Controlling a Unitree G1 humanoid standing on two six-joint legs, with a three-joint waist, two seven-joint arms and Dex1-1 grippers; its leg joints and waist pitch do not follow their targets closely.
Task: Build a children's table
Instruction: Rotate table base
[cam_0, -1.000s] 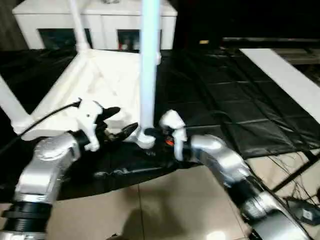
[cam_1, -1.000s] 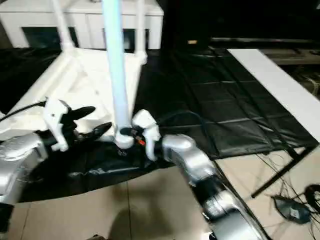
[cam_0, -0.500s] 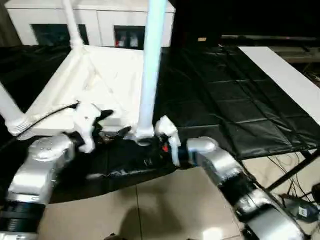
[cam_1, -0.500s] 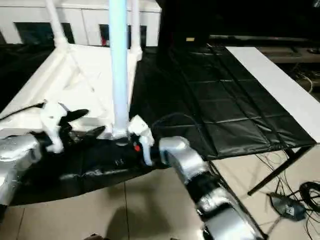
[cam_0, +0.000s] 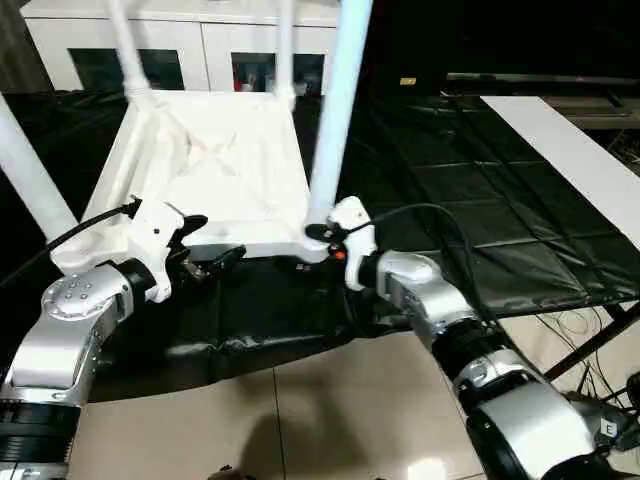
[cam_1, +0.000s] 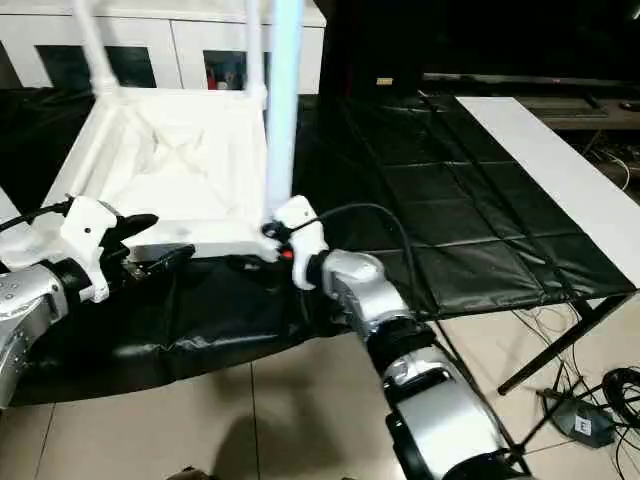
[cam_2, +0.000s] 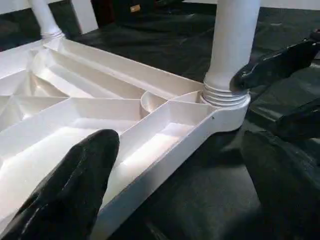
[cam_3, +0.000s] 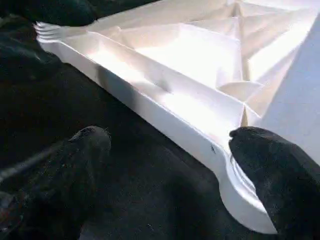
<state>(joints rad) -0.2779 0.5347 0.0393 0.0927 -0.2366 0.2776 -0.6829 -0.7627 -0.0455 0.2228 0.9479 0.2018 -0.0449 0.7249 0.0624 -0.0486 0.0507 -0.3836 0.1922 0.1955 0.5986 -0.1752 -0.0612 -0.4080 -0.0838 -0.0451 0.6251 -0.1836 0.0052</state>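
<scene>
The children's table (cam_0: 215, 175) is seen upside down on the black surface (cam_0: 480, 200), legs up, between both tools. The left tool (cam_0: 205, 245) and right tool (cam_0: 318, 238) are spread wide at its near edge, nothing gripped.

Head stereo pair looking down and forward; two wrist cams close in.
Both eye views take in the upturned white plastic ribbed table top (cam_0: 215, 170) on the black-covered work table (cam_0: 480, 200). Each wrist view looks low along its own fingers at the near corner socket (cam_2: 225, 102), shared by both.
</scene>
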